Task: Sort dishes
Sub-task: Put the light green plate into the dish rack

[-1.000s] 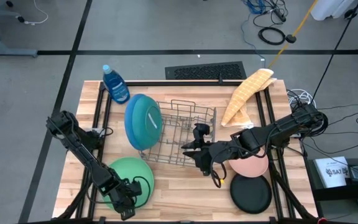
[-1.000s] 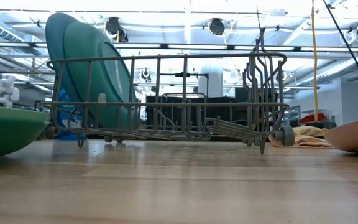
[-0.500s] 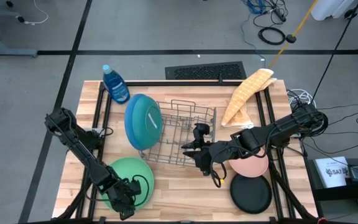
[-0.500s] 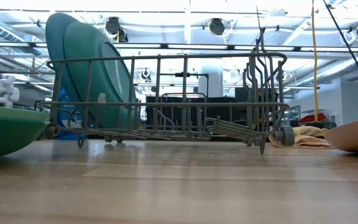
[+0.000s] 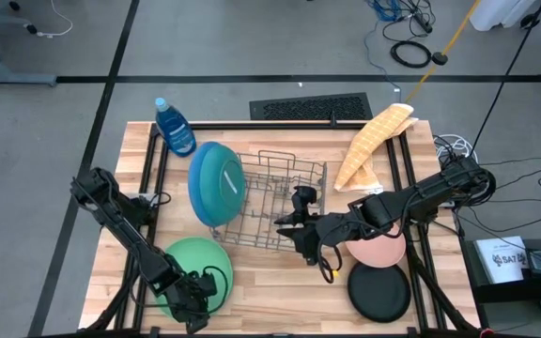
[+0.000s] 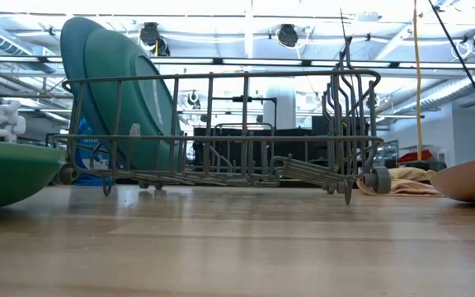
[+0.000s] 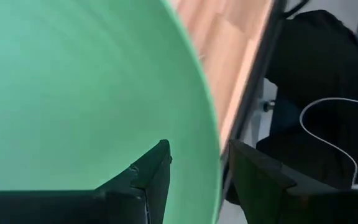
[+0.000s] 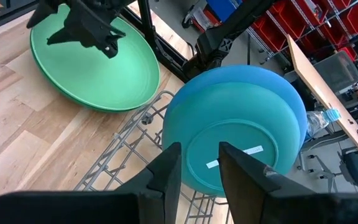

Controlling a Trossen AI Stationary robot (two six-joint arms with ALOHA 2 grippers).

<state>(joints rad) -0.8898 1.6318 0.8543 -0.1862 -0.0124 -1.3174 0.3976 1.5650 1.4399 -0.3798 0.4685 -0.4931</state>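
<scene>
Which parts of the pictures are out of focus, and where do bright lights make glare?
Left wrist view: the green plate fills the left half of the picture, soft and without detail, and the left gripper straddles its rim. Low view: the near table is blurred; ceiling lamps glare behind the wire rack. High view: light is even, shadows faint.

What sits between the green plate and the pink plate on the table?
In the high view, the near end of the wire dish rack and the right gripper above it lie between the green plate and the pink plate.
</scene>
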